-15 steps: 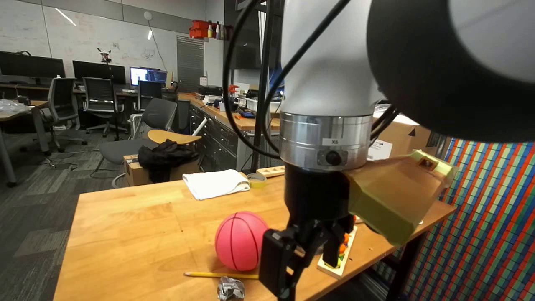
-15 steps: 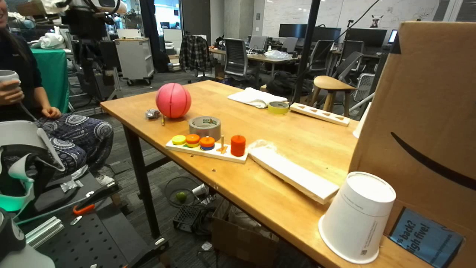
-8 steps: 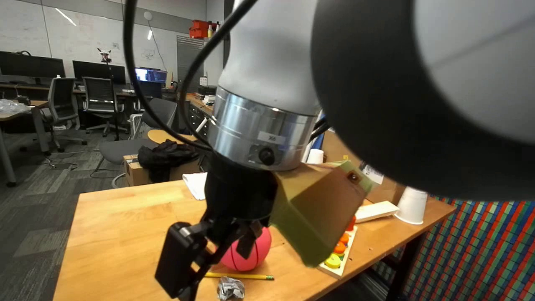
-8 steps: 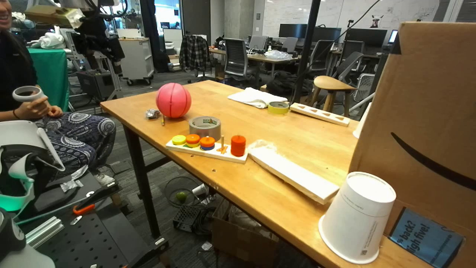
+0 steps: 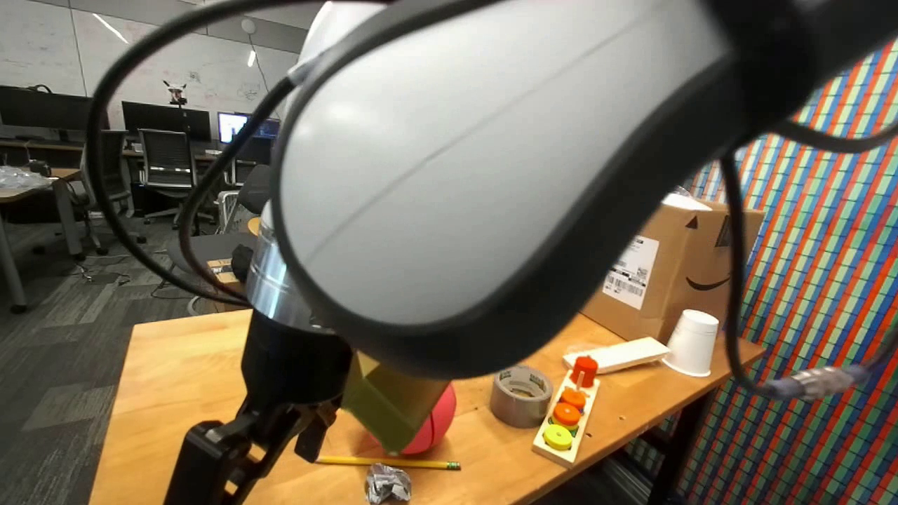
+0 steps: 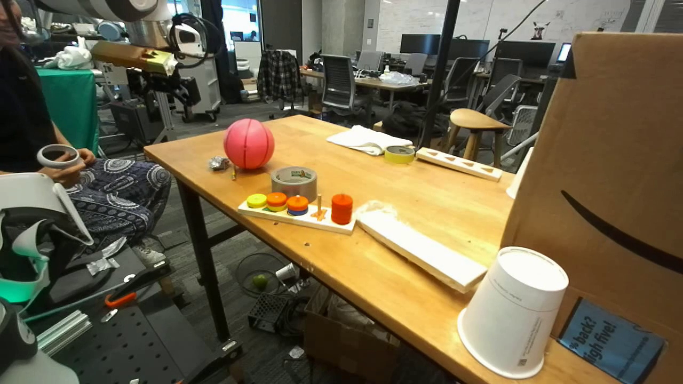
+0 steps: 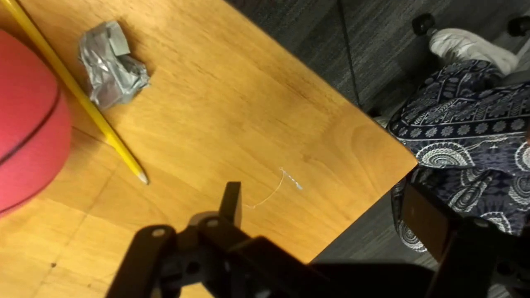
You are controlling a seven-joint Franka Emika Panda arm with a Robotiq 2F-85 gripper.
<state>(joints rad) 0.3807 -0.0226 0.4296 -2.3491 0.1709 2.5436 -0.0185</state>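
In the wrist view my gripper (image 7: 329,209) stands open, its fingers (image 7: 232,203) wide apart with nothing between them. It hangs above a corner of the wooden table (image 7: 265,136), one finger over wood, the other beyond the edge. Nearest lies a yellow pencil (image 7: 89,105), beside a crumpled silver foil piece (image 7: 109,68) and a pink ball (image 7: 27,128). An exterior view has the gripper (image 5: 256,449) left of the ball (image 5: 440,421), which the arm partly hides. The ball (image 6: 248,144) is fully visible in an exterior view, with the foil (image 6: 217,163) next to it.
A grey tape roll (image 6: 294,184) and a peg toy with coloured rings (image 6: 297,205) stand near the table's edge. Farther along are a white block (image 6: 421,245), a white cup (image 6: 512,314) and a cardboard box (image 6: 597,160). A seated person (image 6: 117,186) is close to the table corner.
The arm has swung left and tilted in an exterior view, uncovering the tape roll, toy and box. Elsewhere the gripper has shifted right. The table's objects have stayed put; the person's hand moved slightly.
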